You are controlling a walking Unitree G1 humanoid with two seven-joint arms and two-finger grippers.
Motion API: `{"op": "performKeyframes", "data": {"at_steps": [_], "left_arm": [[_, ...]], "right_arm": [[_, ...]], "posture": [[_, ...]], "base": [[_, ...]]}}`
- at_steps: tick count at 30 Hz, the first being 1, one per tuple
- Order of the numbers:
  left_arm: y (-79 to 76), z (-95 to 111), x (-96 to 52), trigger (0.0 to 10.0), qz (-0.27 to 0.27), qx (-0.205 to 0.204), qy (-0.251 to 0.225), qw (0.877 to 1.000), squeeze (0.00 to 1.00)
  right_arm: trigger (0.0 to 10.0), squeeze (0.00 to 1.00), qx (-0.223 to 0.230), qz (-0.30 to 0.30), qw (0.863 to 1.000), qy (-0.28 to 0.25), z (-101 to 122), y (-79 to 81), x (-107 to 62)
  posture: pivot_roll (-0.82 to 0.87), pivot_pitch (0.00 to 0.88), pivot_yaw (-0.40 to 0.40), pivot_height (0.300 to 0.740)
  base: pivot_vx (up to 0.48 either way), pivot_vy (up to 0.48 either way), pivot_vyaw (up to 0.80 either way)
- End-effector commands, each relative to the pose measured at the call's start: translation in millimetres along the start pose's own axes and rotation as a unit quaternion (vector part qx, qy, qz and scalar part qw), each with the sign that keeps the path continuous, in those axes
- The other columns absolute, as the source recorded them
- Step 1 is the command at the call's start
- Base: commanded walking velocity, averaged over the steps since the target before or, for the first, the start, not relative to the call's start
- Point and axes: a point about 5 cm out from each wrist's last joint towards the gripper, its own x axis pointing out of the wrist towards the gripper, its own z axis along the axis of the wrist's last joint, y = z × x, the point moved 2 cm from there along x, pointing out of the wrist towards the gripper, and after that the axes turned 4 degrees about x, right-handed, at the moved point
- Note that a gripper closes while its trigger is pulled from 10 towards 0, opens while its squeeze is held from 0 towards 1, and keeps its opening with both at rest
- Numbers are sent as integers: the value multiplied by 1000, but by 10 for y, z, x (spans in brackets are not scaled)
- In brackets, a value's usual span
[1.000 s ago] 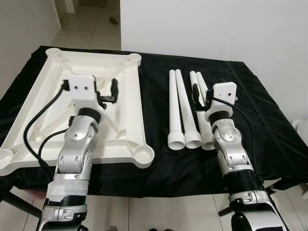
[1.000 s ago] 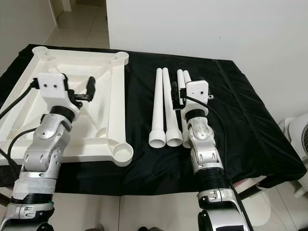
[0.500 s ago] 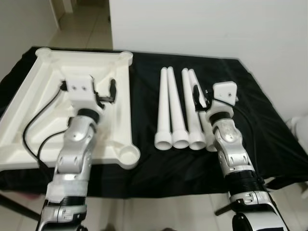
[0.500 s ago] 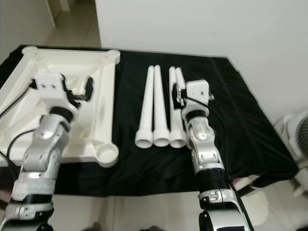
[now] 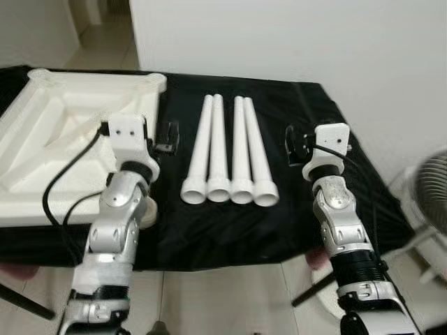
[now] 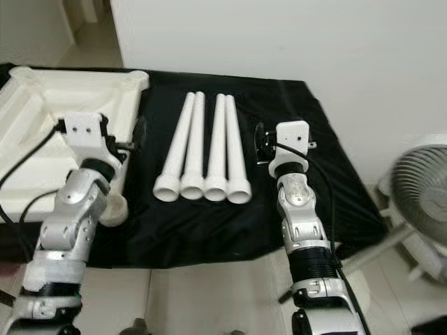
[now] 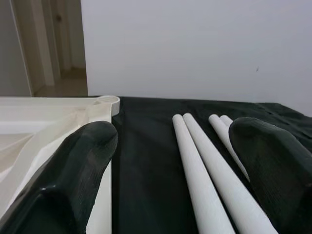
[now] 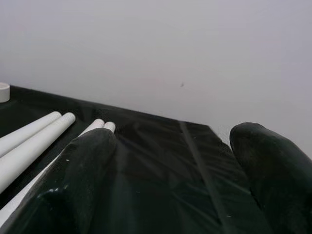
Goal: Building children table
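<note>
An upturned white plastic tabletop (image 5: pixel 49 132) lies on the black-covered table (image 5: pixel 279 230) at the left, with a round leg socket (image 7: pixel 107 101) at its far corner. Several white tapered legs (image 5: pixel 227 150) lie side by side in the middle, wide ends toward me. My left gripper (image 5: pixel 166 136) hangs open over the black cloth between the tabletop's edge and the legs, holding nothing. My right gripper (image 5: pixel 294 143) stands open just right of the legs (image 8: pixel 34 139), also holding nothing.
A white wall (image 5: pixel 279 35) backs the table. A white floor fan (image 6: pixel 422 199) stands beyond the table's right edge. Black cloth right of the legs (image 6: pixel 314 160) is bare. A doorway and tiled floor (image 5: pixel 91 42) lie at the far left.
The whole view has shifted right, so the camera moved. My left gripper now sits off the tabletop, beside the legs. My right gripper is now right of the legs, no longer over them.
</note>
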Motion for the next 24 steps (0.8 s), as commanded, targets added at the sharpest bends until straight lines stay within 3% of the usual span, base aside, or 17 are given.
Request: {"op": "performKeyframes", "data": {"at_steps": [1, 15, 24], "left_arm": [[67, -23, -14, 10000, 16, 5, 9, 1000, 0], [87, -74, -17, 10000, 21, 2, 28, 999, 0], [84, -84, -15, 10000, 19, 1, 32, 999, 0]], "right_arm": [[10000, 0, 0, 2, 1000, 0, 11, 31, 4], [10000, 0, 2, 1, 1000, 3, 5, 47, -3], [10000, 0, 3, -1, 1000, 4, -1, 47, -13]], "posture": [[177, 45, -46, 740], [181, 53, -43, 740], [179, 55, -36, 740]], "base": [[0, 0, 0], [0, 0, 0], [0, 370, 0]]}}
